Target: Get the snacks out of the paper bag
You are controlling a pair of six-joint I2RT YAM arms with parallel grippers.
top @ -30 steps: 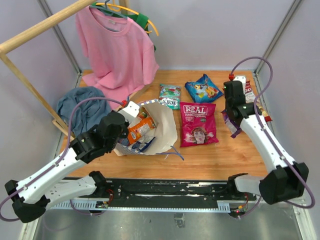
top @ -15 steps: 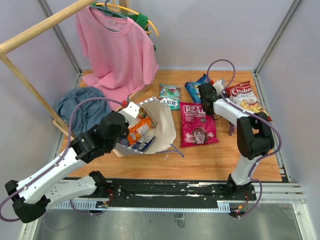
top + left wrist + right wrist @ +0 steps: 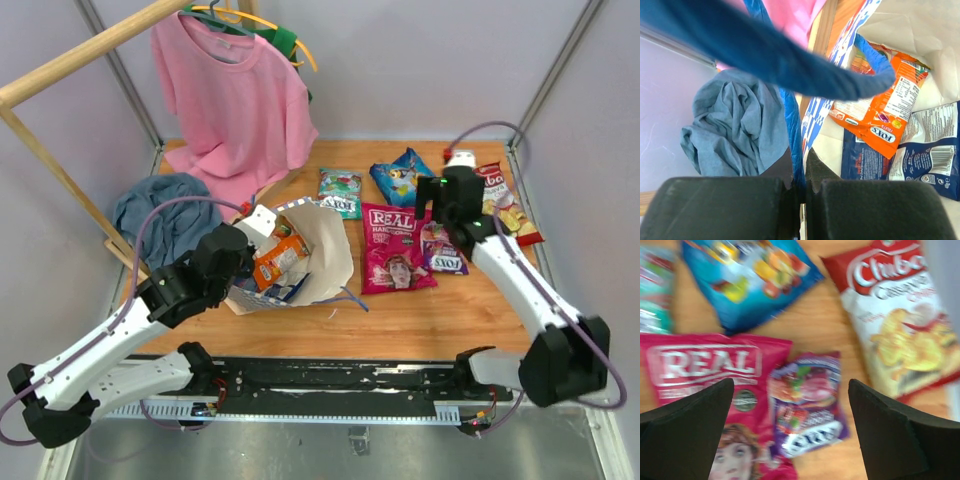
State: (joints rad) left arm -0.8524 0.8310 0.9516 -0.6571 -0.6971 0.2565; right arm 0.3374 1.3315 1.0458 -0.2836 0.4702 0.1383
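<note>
The orange packet (image 3: 880, 115) and blue packet (image 3: 920, 160) lie in the paper bag (image 3: 335, 265) at the left. They look light and slippery, best pinched at a sealed edge. The left gripper (image 3: 801, 195) is clamped on the bag's rim; the right gripper (image 3: 791, 385) is spread wide and empty.

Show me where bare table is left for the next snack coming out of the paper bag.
Widest bare wood: the near strip of the table, in front of the REAL bag and purple packet, right of the paper bag. A smaller patch lies behind the teal packet. Crowded from the blue bag across to the Chiba chips.
</note>
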